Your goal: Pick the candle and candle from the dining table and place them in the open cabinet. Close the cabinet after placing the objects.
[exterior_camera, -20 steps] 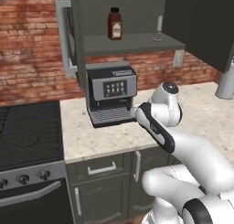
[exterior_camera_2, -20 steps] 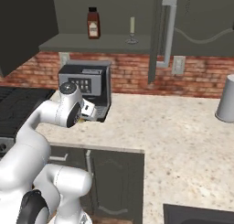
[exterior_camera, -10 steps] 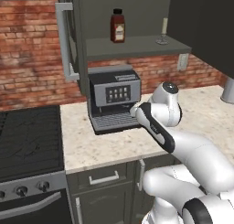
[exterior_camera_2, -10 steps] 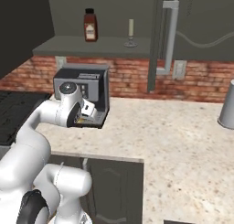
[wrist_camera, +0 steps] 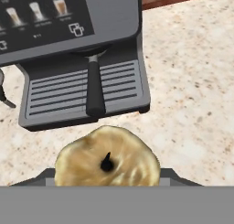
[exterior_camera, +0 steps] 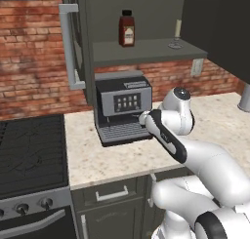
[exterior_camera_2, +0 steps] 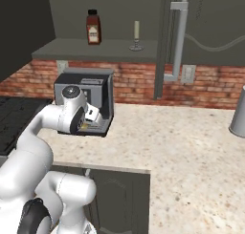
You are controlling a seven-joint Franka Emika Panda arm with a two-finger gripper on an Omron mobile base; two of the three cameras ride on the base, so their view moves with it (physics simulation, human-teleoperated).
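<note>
As the views have moved in closer, the fingers point(wrist_camera: 108, 184) still pinch the squat candle point(wrist_camera: 108, 161).

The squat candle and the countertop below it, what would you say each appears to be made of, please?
Squat candle: looks like wax, mottled yellowish-tan with a lumpy edge and a short dark wick; finish soft, slightly glossy.
Countertop: seemingly polished stone, beige with fine brown speckles.

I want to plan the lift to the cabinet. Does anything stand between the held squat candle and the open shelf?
Yes. The squat candle in the tool sits low, right in front of the coffee machine, which stands under the shelf.
</note>
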